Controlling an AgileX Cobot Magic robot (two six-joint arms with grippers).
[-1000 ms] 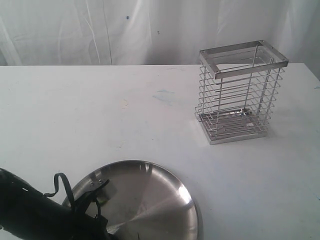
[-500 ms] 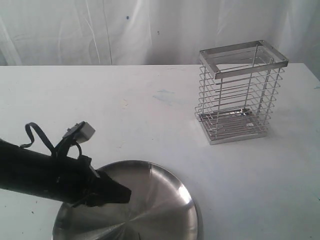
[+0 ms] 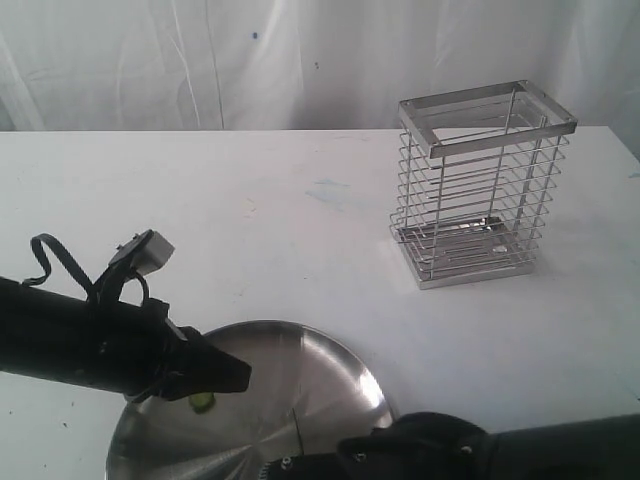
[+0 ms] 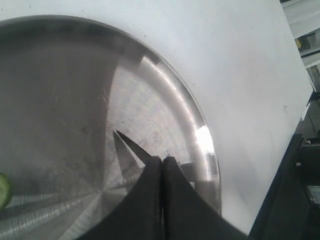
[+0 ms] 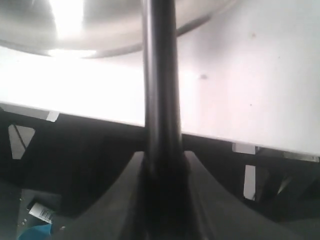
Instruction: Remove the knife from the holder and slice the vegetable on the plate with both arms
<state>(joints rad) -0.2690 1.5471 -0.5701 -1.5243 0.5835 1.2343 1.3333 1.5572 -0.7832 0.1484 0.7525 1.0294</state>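
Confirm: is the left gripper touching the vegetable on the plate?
Apart. In the left wrist view the left gripper is shut over bare plate, and the vegetable lies well aside with steel showing between them.

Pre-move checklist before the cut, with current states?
1. Knife out of holder: ok.
2. Right hand clamped on knife handle: ok.
3. Vegetable on plate: ok.
4. Left hand steadying vegetable: not ok. It is shut and the vegetable lies apart from it.
5. Blade lined up over vegetable: cannot tell.
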